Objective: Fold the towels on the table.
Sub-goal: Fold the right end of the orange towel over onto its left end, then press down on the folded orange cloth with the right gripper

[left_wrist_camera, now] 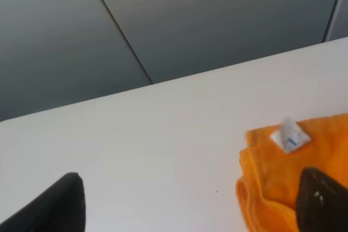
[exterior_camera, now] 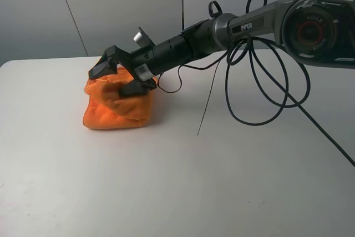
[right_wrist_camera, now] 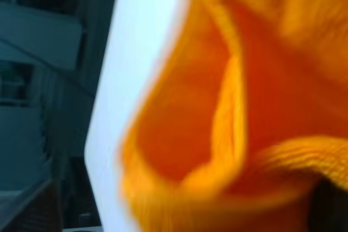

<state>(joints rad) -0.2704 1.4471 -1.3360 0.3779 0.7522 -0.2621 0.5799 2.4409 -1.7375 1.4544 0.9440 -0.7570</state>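
The orange towel [exterior_camera: 116, 106] lies bunched and folded on the white table [exterior_camera: 183, 181], left of centre. My right gripper [exterior_camera: 121, 77] reaches across from the right and sits on the towel's far top edge. Its jaws stand apart with a hump of cloth between them. The right wrist view is filled with blurred orange towel [right_wrist_camera: 234, 107] seen very close. My left gripper [left_wrist_camera: 187, 205] is open and empty, and its black fingertips [left_wrist_camera: 54, 207] are wide apart high over the table. The towel [left_wrist_camera: 272, 188] with its white label [left_wrist_camera: 291, 136] lies by one fingertip.
Black cables [exterior_camera: 260, 81] hang in loops from the right arm [exterior_camera: 249, 26] down onto the table at the right. The table's far edge [exterior_camera: 50, 60] meets a grey panelled wall. The left gripper just shows in the top left corner of the high view.
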